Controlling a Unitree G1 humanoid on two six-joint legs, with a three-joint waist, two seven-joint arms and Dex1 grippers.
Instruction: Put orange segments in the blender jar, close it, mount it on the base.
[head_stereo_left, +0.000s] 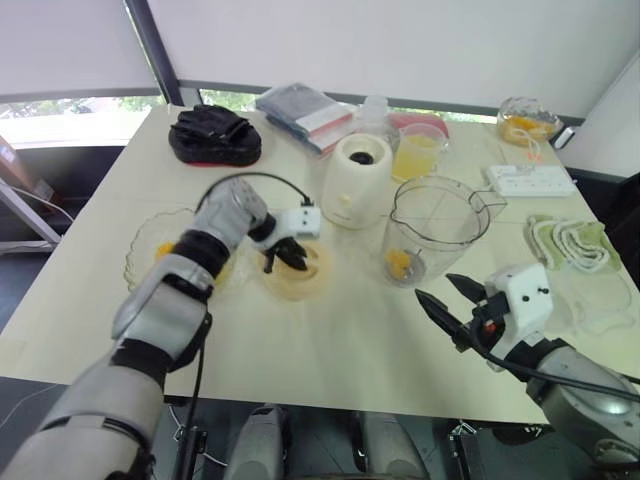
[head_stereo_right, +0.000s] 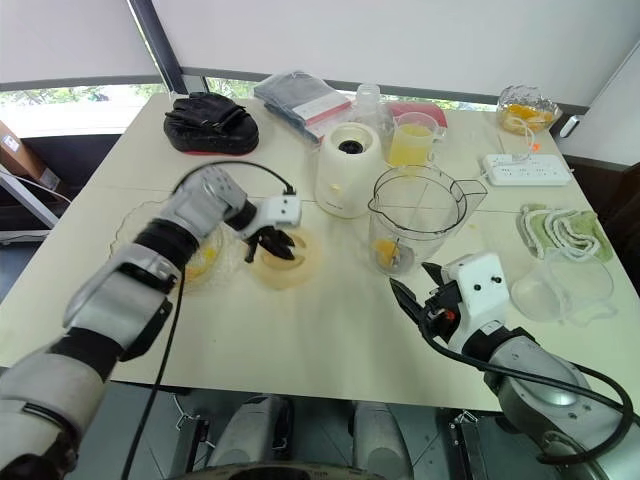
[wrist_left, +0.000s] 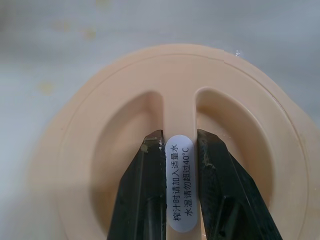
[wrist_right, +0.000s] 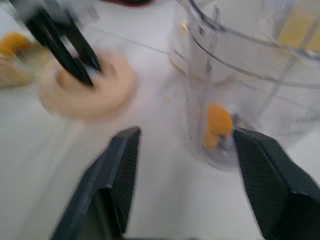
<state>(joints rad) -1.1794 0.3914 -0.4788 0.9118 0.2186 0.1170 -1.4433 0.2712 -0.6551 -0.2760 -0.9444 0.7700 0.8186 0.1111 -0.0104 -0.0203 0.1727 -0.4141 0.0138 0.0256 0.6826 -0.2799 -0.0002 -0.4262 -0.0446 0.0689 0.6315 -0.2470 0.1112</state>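
My left gripper (head_stereo_left: 285, 255) is shut on the raised middle rib of the flat cream lid (head_stereo_left: 297, 275), which carries a white label (wrist_left: 179, 182). The lid sits low over the table, between the scalloped glass dish (head_stereo_left: 150, 245) and the blender jar (head_stereo_left: 435, 228). An orange segment (head_stereo_left: 398, 264) lies at the jar's bottom, also in the right wrist view (wrist_right: 218, 125). Another orange segment (head_stereo_left: 163, 250) lies in the dish. The cream base (head_stereo_left: 358, 180) stands behind the lid, left of the jar. My right gripper (head_stereo_left: 445, 293) is open with nothing in it, in front of the jar.
A cup of yellow juice (head_stereo_left: 418, 152) stands behind the jar. A black pouch (head_stereo_left: 215, 135) and packets (head_stereo_left: 305, 115) lie at the back. A glass bowl of fruit (head_stereo_left: 527, 122), a power strip (head_stereo_left: 530, 180) and a green-white cloth (head_stereo_left: 570, 240) sit to the right.
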